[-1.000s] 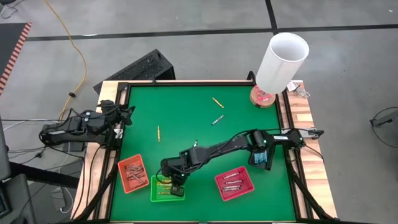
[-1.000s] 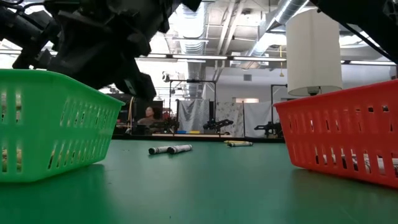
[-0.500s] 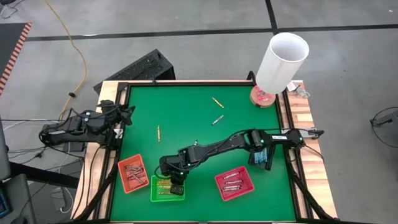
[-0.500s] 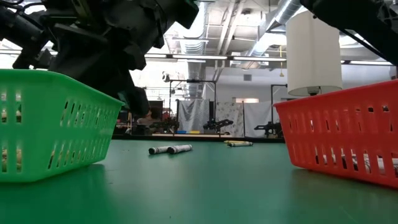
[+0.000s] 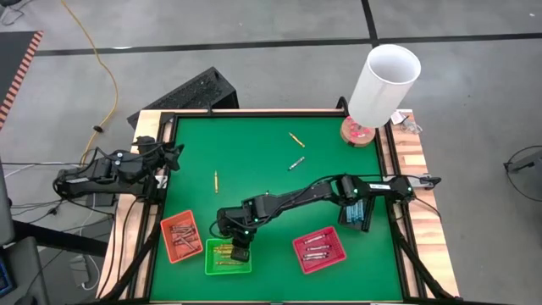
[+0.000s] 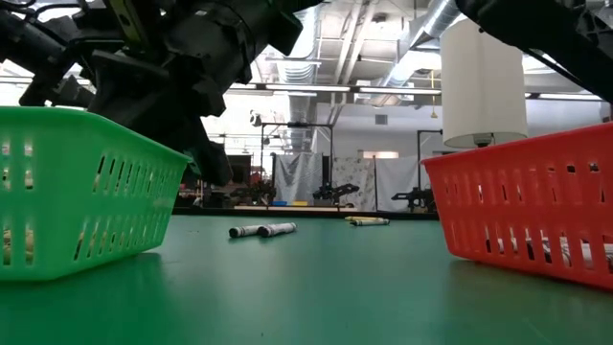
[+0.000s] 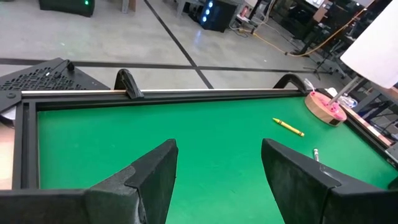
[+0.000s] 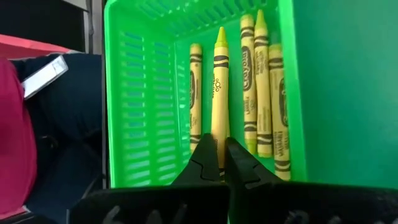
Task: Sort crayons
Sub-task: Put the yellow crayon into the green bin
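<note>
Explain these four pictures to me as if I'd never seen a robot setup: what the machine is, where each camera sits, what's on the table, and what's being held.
This is a robot with two dark arms at a green table. One picture looks straight down from above, one looks level across the tabletop, and two come from cameras on the arms' wrists.

On the table stand an orange tray, a green tray and a red tray, each with crayons inside. Loose crayons lie farther back, two of them toward a tall white cylinder.

The right gripper reaches over the green tray, shut on a yellow crayon that points in among the other yellow crayons there. The left gripper waits open at the table's left edge, holding nothing.
</note>
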### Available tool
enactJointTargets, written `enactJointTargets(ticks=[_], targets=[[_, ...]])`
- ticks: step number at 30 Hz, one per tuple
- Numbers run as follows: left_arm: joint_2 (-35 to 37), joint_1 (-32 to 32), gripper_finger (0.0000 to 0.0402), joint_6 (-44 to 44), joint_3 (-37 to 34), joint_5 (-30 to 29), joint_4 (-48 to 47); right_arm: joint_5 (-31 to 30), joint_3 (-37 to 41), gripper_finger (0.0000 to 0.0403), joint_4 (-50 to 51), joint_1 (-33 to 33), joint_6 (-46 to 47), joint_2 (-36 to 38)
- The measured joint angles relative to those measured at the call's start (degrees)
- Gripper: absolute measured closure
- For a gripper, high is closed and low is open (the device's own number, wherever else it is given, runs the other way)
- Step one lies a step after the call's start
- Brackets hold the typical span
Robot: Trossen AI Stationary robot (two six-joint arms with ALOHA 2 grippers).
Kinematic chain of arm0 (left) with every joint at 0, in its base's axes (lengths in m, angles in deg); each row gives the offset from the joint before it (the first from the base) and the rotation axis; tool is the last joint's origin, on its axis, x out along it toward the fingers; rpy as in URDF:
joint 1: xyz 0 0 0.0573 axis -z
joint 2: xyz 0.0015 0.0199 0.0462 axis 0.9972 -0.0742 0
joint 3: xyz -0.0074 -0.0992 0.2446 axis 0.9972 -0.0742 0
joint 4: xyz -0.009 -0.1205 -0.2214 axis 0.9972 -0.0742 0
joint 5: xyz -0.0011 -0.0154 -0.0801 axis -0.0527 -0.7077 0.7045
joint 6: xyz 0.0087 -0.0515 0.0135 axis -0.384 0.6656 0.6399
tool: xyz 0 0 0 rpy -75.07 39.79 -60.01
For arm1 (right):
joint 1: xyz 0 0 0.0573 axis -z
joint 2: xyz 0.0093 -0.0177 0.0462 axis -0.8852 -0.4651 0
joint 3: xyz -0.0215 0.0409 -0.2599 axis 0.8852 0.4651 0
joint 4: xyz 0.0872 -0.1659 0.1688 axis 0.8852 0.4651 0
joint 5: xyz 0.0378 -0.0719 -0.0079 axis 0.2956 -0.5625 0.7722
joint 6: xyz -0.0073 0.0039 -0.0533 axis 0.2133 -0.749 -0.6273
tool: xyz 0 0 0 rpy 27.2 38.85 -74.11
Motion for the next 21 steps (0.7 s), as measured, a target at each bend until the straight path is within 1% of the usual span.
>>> enactJointTargets(ticks=[21], targets=[[0.0,0.0,0.0178,-0.1,0.0,0.0,0.0,-1.3,0.0,0.0401,-0.3,-0.1,-1.2,0.0]])
